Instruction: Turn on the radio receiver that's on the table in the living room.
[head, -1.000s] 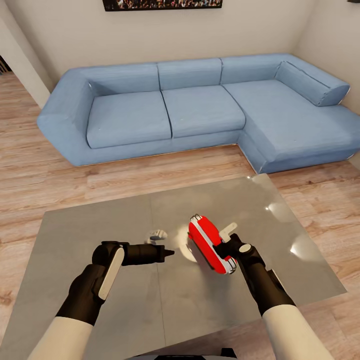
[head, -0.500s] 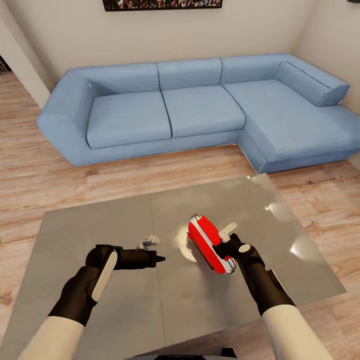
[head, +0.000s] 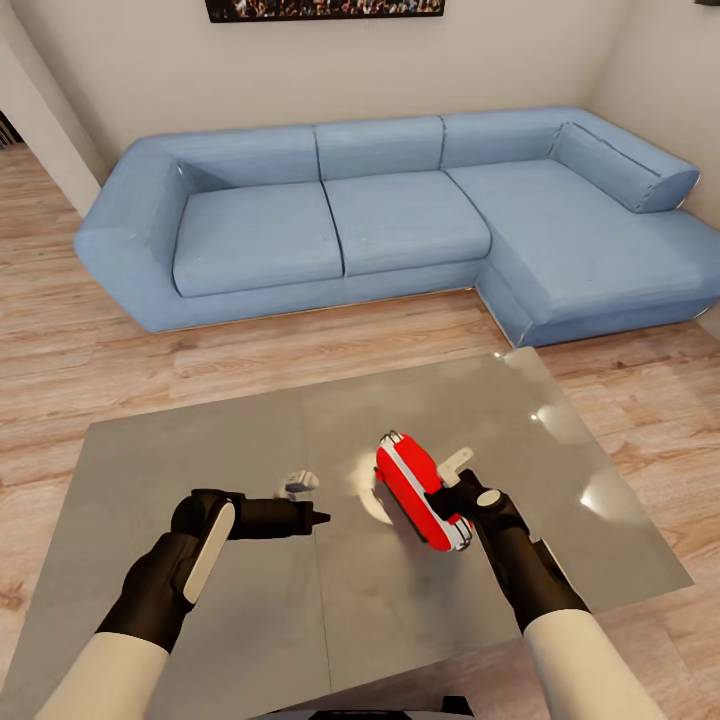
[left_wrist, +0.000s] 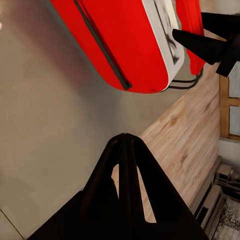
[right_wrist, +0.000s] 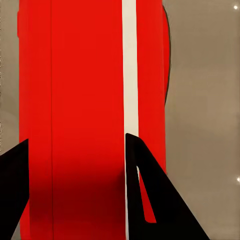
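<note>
The red radio receiver (head: 418, 487) with white edge trim is tilted on edge over the glossy grey table (head: 180, 450), right of the middle seam. My right gripper (head: 443, 499) is shut on it from the near right side. In the right wrist view the red body (right_wrist: 75, 90) sits between the two black fingers (right_wrist: 150, 200). My left gripper (head: 318, 518) points at the radio from the left with a gap between them, its fingers (left_wrist: 125, 150) pressed together and empty. The left wrist view shows the radio (left_wrist: 125, 40) and its thin loop handle (left_wrist: 187, 82).
A big blue L-shaped sofa (head: 400, 210) stands beyond the table against the beige wall, with a crowd picture (head: 320, 8) above it. Light wood floor (head: 80, 350) surrounds the table. The table's right edge (head: 640, 500) lies close to my right arm.
My left arm has drawn back to the left, away from the radio, and then held still. The right gripper and the radio have barely moved.
</note>
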